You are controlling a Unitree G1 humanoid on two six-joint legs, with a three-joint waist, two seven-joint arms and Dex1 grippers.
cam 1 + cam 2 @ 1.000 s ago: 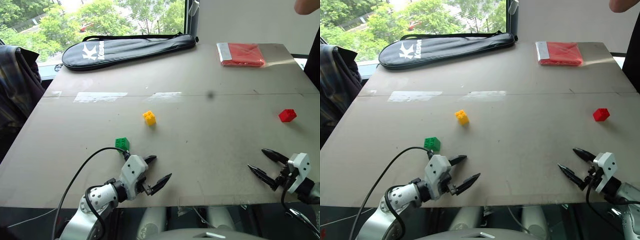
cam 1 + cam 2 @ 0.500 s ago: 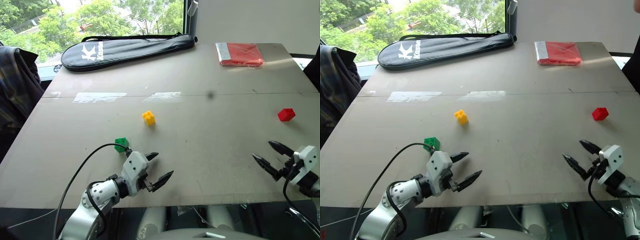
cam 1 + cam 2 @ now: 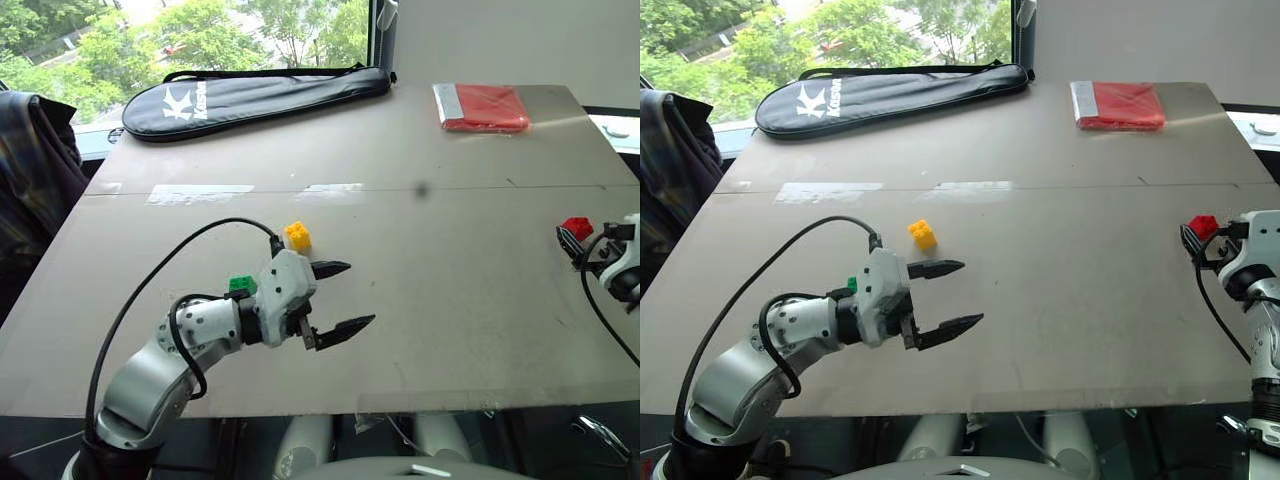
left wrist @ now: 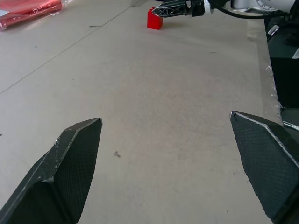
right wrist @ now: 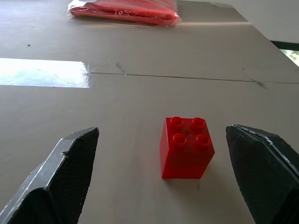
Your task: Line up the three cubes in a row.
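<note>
Hiding most of the green cube (image 3: 241,284), the left gripper (image 3: 340,298) hovers with fingers spread wide, the yellow cube (image 3: 298,235) just beyond it. The red cube (image 5: 186,147) sits untouched on the table (image 3: 440,250) ahead of the right gripper (image 5: 163,177), between its parted fingers.

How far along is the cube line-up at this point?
Nothing is lined up yet: the yellow cube, green cube and red cube all sit apart on the table, the red one far off near the right edge. In hand: the right gripper is open, aimed at the red cube, not gripping it. The left gripper hangs open near the green and yellow cubes. All moving is left.
</note>
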